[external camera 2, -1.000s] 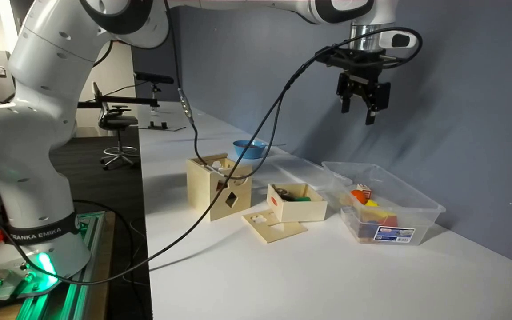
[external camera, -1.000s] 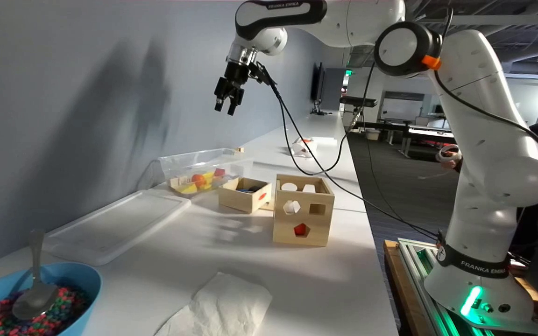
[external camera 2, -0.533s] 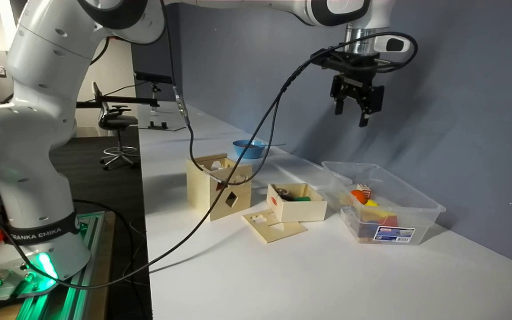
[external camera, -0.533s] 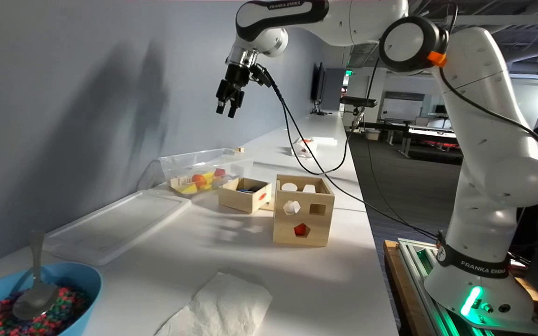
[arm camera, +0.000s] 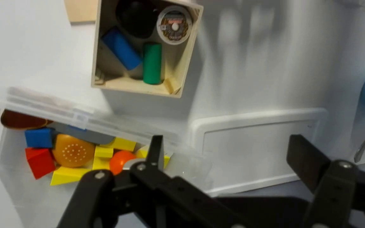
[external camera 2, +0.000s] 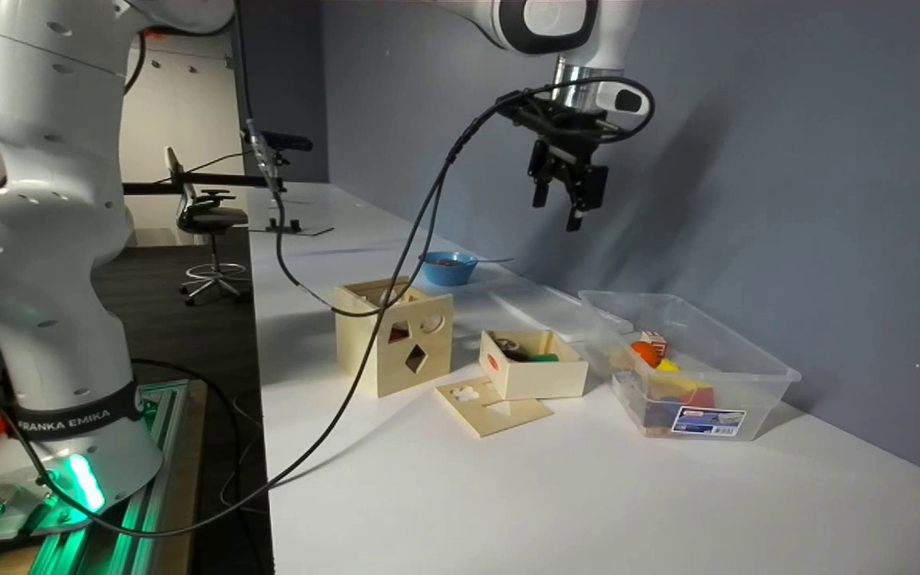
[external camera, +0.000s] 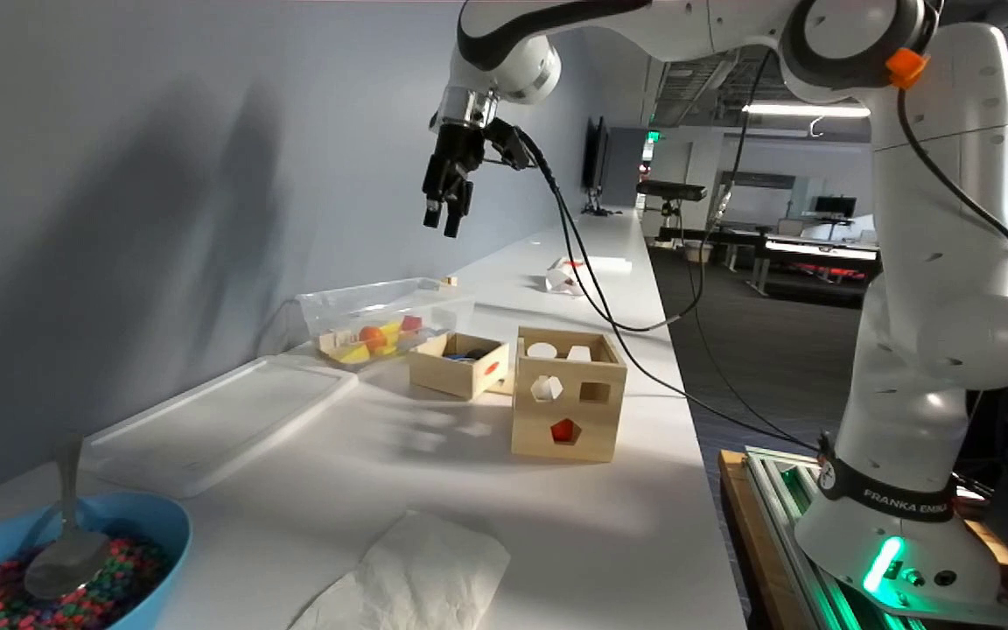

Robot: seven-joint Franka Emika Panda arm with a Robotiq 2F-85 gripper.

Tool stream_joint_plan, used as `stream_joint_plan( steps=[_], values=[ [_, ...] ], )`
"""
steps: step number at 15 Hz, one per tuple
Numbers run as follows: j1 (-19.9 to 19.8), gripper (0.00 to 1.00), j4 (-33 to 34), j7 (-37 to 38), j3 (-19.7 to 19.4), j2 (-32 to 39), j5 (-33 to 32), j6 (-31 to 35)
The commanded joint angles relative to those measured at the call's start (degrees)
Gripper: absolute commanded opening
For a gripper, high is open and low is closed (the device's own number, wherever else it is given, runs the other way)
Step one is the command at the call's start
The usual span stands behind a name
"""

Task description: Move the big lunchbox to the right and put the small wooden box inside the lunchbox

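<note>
The big lunchbox, a clear plastic tub [external camera: 329, 306] [external camera 2: 763, 391], stands by the wall with colourful toy pieces inside. Its rim [arm camera: 52, 106] shows at the lower left of the wrist view. The small wooden box [external camera: 443, 376] [external camera 2: 544, 379] sits on the table beside the lunchbox, apart from it. In the wrist view the small box [arm camera: 188, 57] is at the top and holds a blue block, a green cylinder, a black item and a round pod. My gripper [external camera: 443, 220] [external camera 2: 557, 209] is open and empty, high above the table. In the wrist view its fingers [arm camera: 228, 139] are wide apart.
A white lid [external camera: 233, 411] [arm camera: 249, 148] lies flat by the wall. The taller wooden cube [external camera: 565, 398] [external camera 2: 396, 343] stands beside the small box. A thin wooden panel [external camera 2: 500, 411] lies by the small box. A blue bowl [external camera 2: 450, 270] with a spoon and a crumpled paper [external camera: 425, 569] are also there.
The arm has drawn back. The open gripper has moved right and slightly down in an exterior view, and left in another, away from above the lunchbox. The objects on the table have not moved.
</note>
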Motion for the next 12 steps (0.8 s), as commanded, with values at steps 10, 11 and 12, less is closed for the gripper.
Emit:
stream_joint_plan(
  steps=[10,11,12],
  values=[
    [2.5,1.0,-20.2,13.6,-1.9,-5.2,-5.4,14.4],
    [3.0,1.0,-20.2,14.1,-1.6,-4.7,-6.2,15.0],
    [3.7,1.0,-20.4,14.3,-1.0,-4.3,-6.0,16.1]
  ],
)
